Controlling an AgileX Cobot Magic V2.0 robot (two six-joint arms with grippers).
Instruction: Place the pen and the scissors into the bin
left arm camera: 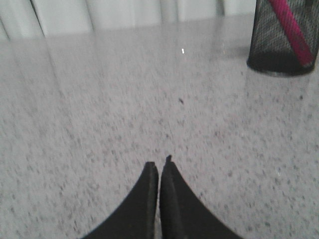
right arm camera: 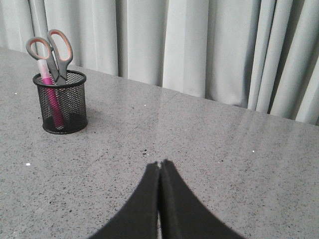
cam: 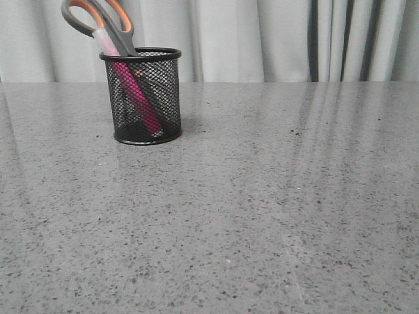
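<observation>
Grey table broad and bare, bin far-left (pen, scissors inside); left hand, right hand pressed closed, empty

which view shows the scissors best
The right wrist view: the scissors show both whole handle loops, standing blades-down in the bin beside the pen. The front view crops the tops of the handles at the frame edge. The left wrist view shows only the bin's lower part, no scissors.

Pink pen, grey-and-orange scissors, black mesh bin, grey speckled table
</observation>
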